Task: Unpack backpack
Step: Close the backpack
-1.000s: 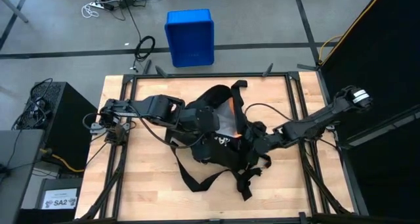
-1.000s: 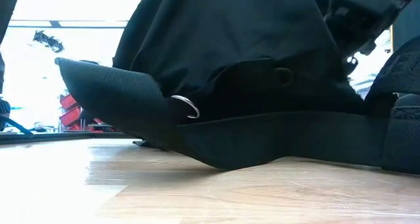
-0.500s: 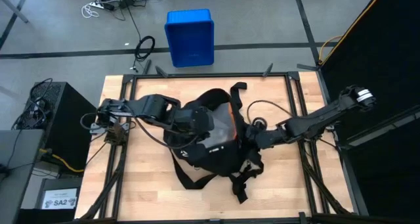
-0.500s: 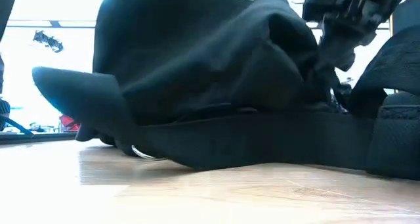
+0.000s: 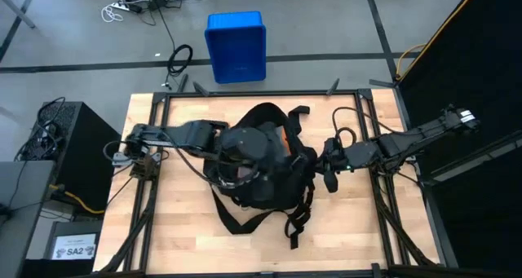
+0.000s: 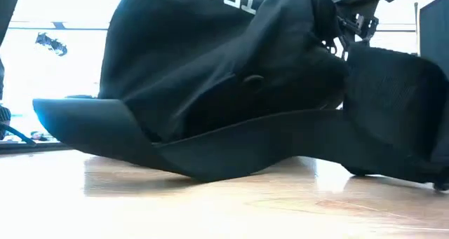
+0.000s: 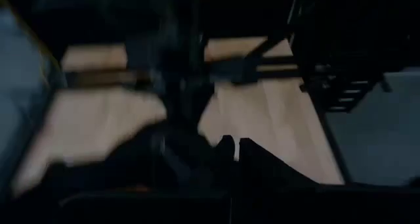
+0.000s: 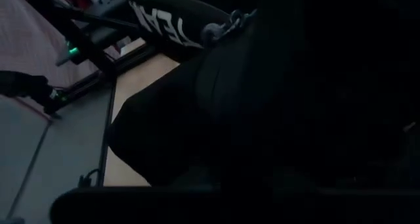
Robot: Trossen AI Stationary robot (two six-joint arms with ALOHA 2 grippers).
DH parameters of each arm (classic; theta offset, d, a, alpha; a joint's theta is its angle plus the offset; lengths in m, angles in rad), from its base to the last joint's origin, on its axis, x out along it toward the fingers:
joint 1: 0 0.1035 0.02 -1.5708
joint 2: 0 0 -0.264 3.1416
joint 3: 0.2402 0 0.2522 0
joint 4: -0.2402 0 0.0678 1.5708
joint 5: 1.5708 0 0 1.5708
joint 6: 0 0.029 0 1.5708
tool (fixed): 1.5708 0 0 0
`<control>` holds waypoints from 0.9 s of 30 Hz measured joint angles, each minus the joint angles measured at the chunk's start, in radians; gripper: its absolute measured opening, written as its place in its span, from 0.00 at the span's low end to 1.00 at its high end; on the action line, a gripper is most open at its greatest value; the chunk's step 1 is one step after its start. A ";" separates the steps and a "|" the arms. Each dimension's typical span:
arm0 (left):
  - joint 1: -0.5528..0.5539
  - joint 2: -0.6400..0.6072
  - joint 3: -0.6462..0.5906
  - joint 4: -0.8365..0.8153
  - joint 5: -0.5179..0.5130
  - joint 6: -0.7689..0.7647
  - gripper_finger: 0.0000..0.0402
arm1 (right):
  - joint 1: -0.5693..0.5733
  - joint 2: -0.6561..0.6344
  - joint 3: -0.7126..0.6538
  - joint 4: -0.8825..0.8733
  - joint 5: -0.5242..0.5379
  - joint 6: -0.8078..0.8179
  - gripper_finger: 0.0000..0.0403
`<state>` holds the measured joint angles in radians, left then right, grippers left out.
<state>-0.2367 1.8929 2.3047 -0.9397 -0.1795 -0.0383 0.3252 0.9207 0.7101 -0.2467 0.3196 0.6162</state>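
- High view: one backpack (image 5: 261,160) lies mid-table on the wooden table (image 5: 359,229), straps trailing toward the near edge. The left gripper (image 5: 236,160) is above the bag, jaws together, holding nothing. The right gripper (image 5: 326,168) sits at the bag's right flank, jaws together; whether it has fabric I cannot tell. One blue crate (image 5: 236,46) stands on the floor beyond the table.
- Low view: the bag (image 6: 231,92) is hoisted, with only its lower edge and one strap (image 6: 91,127) on the wood. To do this step well, keep the lift steady and hold the opening taut between both arms so the contents can be reached.
- Left wrist view: dark fabric and table, the gripper's fingertips, the other arm, the table's frame and the floor.
- Right wrist view: white lettering (image 8: 161,27) on the bag, close.
- Count: one bag, two arms, one crate; no contents are out.
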 joint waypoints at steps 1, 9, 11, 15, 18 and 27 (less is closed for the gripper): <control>0.000 0.011 0.000 0.028 -0.003 0.048 0.01 | -0.003 0.001 0.000 0.005 -0.002 -0.006 0.00; 0.047 0.138 -0.003 -0.015 -0.030 -0.104 0.18 | -0.009 0.009 0.000 0.039 -0.004 -0.017 0.00; 0.061 0.148 -0.003 -0.034 -0.033 -0.188 0.23 | -0.009 0.009 0.000 0.041 -0.004 -0.017 0.00; 0.074 0.156 -0.003 -0.086 -0.035 -0.281 0.31 | -0.009 0.009 0.000 0.046 -0.006 -0.021 0.00; 0.075 0.160 -0.004 -0.113 -0.073 -0.301 0.35 | -0.009 0.009 0.000 0.052 -0.007 -0.027 0.00; 0.085 0.159 -0.085 -0.066 -0.057 -0.387 0.36 | -0.009 0.009 0.000 0.071 -0.029 -0.056 0.00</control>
<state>-0.1516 2.0521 2.2195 -1.0057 -0.2363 -0.4252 0.3161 0.9298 0.7105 -0.1757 0.2904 0.5598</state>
